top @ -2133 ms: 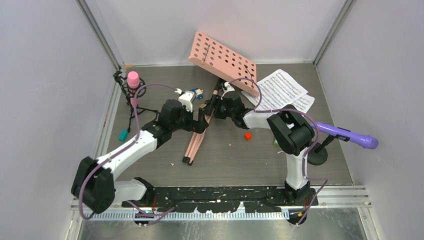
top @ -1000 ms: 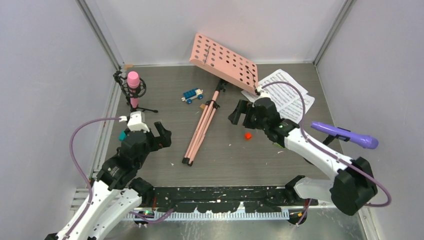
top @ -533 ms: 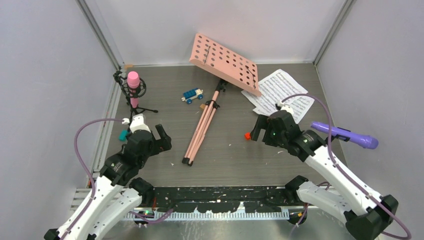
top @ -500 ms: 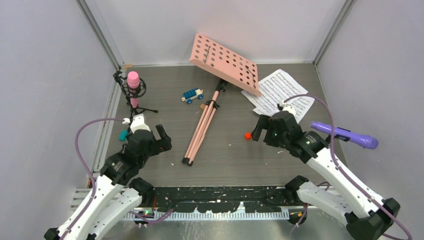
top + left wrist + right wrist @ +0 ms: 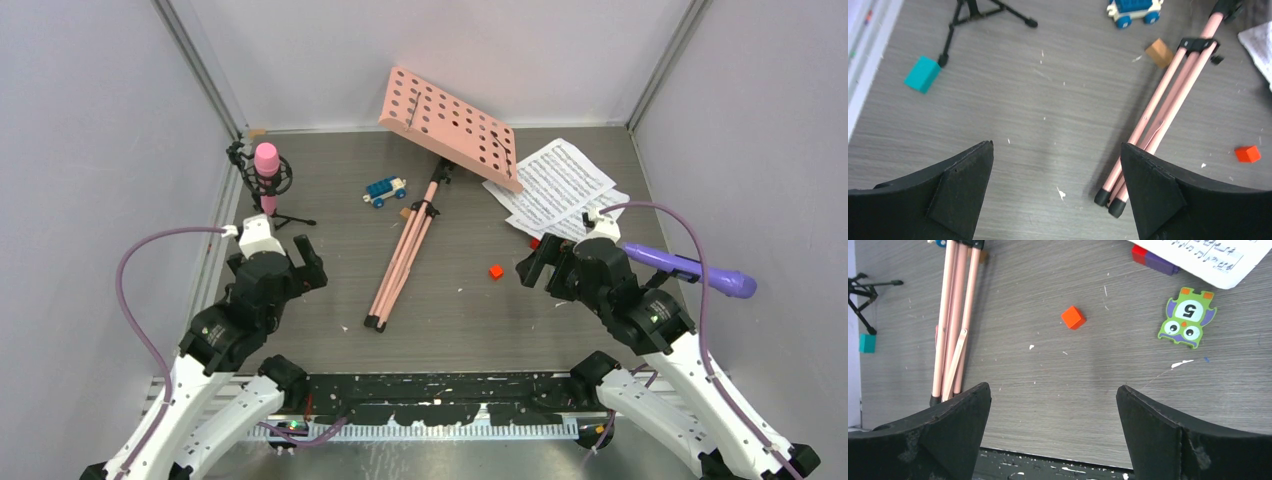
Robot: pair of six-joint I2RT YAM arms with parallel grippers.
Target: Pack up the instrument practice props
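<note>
Top external view: the work surface is a grey wood-grain tabletop (image 5: 460, 320) enclosed by pale walls on the left, far and right sides, with a black-and-metal rail (image 5: 440, 385) along the near edge. The pink perforated music rack (image 5: 450, 125) stands tilted at the far centre, and its folded tripod legs (image 5: 400, 265) run from it toward the near side. The white sheet-music pages (image 5: 560, 185) lie flat at the far right, partly under the rack's right corner. The pink microphone (image 5: 266, 160) sits upright in a black mic mount (image 5: 262, 205) close to the left wall. The purple microphone (image 5: 690, 268) lies roughly level close to the right wall. A blue toy car (image 5: 385, 189) rests just left of the legs, a red cube (image 5: 495, 271) right of them, and a teal block (image 5: 922, 74) beside one mount foot. A green number-5 piece (image 5: 1187, 317) lies near the pages. The left gripper (image 5: 1055, 146) is spread wide above bare tabletop left of the leg tips and holds nothing. The right gripper (image 5: 1052, 388) is likewise spread wide and empty, to the right of the red cube. Bare tabletop lies on both sides of the legs.
</note>
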